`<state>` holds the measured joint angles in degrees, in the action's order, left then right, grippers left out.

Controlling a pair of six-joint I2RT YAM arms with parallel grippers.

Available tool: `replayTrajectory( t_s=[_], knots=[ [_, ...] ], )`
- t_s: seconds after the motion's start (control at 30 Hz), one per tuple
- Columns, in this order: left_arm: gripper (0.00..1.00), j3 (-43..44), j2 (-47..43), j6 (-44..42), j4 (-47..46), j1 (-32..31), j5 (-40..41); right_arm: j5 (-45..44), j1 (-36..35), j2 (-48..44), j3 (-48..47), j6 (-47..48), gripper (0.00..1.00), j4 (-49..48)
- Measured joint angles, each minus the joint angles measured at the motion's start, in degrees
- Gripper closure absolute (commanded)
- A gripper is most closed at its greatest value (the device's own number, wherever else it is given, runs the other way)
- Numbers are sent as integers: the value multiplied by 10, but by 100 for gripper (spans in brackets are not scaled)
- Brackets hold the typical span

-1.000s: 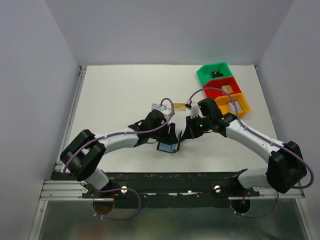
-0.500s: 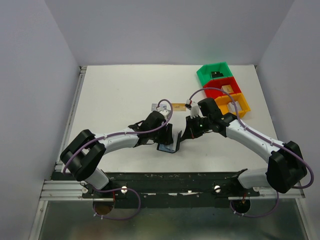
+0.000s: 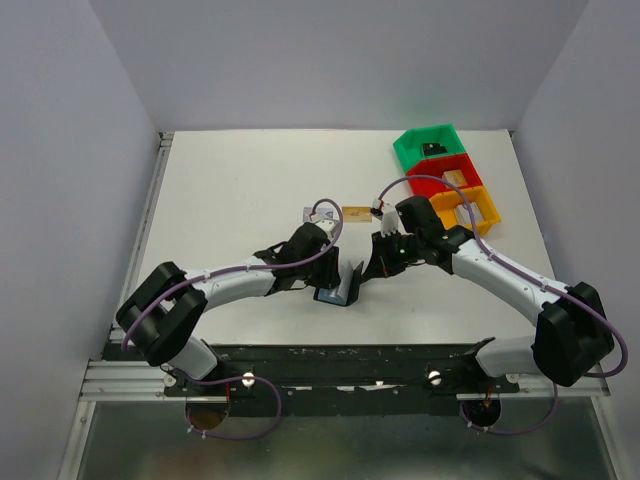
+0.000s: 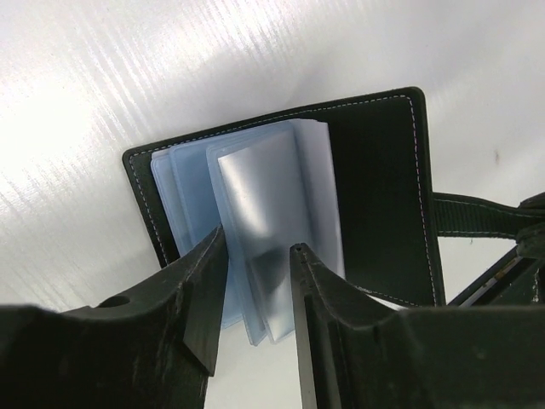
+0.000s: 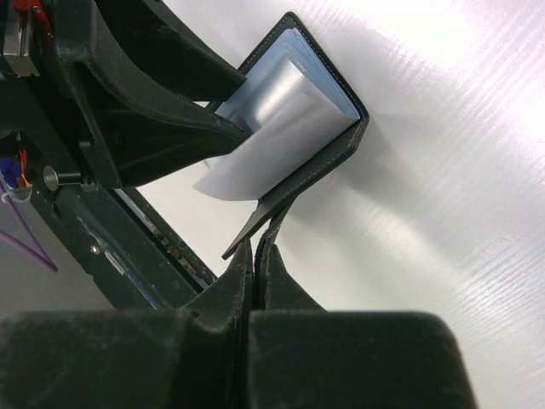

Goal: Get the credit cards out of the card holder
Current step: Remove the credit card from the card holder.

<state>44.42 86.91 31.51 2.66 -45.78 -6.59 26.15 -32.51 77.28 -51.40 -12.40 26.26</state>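
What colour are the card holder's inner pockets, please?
The pockets are blue-grey, clearest in the left wrist view.

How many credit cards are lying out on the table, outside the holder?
2: a silver-grey card and a gold-orange card to its right, both just beyond the arms. Others may be hidden under the arms.

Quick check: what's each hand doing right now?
Left hand: open, straddling the clear sleeves of the card holder; no clamp visible.
Right hand: closed, pinching the card holder by its black flap.
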Motion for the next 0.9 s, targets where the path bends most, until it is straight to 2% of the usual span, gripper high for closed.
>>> replayTrajectory(
  t_s=[0.2, 0.37, 0.53, 0.57, 0.7, 0.9],
  knots=[
    [56, -3, -9, 0, -5, 0, -2, -6, 0, 0, 0, -1, 100, 0],
    [65, -7, -19, 0, -14, 0, -12, -24, 0, 2, 0, -4, 100, 3],
    [66, -8, -21, 1, -29, 0, -29, -42, 9, 14, 0, -13, 100, 5],
    [65, -8, -21, 1, -31, 0, -31, -44, 11, 16, 0, -15, 100, 5],
    [48, -10, -21, 2, -42, -3, -43, -47, 15, 20, 0, -19, 100, 5],
    [44, -13, -29, 5, -41, -5, -45, -49, 15, 22, 0, -22, 100, 5]
  ],
)
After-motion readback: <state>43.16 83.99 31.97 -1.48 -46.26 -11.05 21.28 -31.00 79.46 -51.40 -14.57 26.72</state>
